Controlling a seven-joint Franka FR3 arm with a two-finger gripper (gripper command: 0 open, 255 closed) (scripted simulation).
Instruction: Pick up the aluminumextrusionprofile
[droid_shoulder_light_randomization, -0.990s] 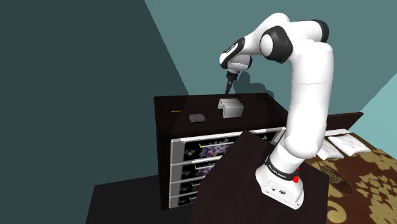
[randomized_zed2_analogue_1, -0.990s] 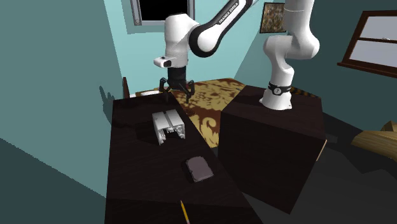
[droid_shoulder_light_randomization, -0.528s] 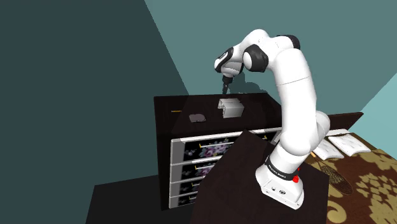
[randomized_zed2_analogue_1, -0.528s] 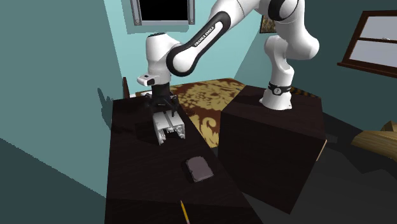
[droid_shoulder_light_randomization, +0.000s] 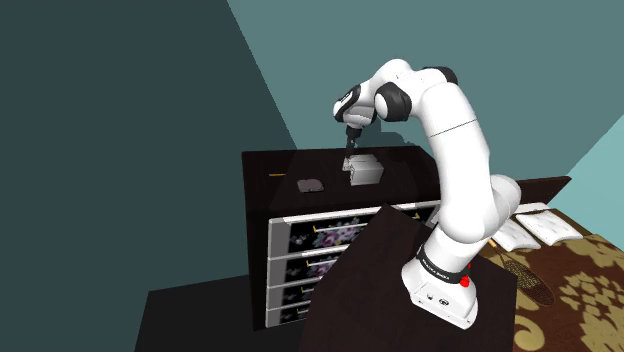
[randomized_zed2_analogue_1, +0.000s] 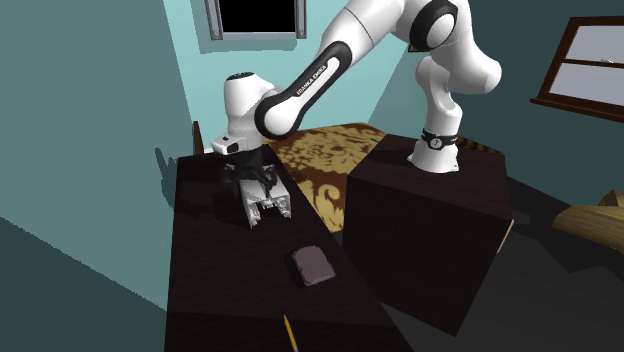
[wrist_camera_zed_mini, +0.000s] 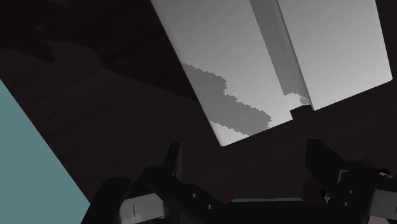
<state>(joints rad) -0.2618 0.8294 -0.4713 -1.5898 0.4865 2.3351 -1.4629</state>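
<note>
The aluminium extrusion profile (droid_shoulder_light_randomization: 363, 170) is a short pale grey block with a lengthwise groove. It lies flat on the dark dresser top (droid_shoulder_light_randomization: 400, 165). In the second exterior view the profile (randomized_zed2_analogue_1: 268, 204) lies near the middle of the top, with my gripper (randomized_zed2_analogue_1: 250, 183) low over its far end. The shoulder view has the gripper (droid_shoulder_light_randomization: 350, 151) just above the profile's back edge. Seen from the wrist, the fingers (wrist_camera_zed_mini: 172, 159) stand wide apart around empty space, and the profile's end (wrist_camera_zed_mini: 273, 57) lies just beyond their tips, untouched.
A small grey flat object (randomized_zed2_analogue_1: 311, 267) and a yellow pencil (randomized_zed2_analogue_1: 288, 333) lie further along the dresser top (randomized_zed2_analogue_1: 205, 270). Drawer fronts (droid_shoulder_light_randomization: 320, 245) show below it. My stand (randomized_zed2_analogue_1: 425, 230) is beside the dresser, with a patterned bed (droid_shoulder_light_randomization: 585, 280) behind.
The arm has swung toward the second exterior view's left and come down, so the gripper went from beside and above the profile to low over its far end. The profile has not moved.
</note>
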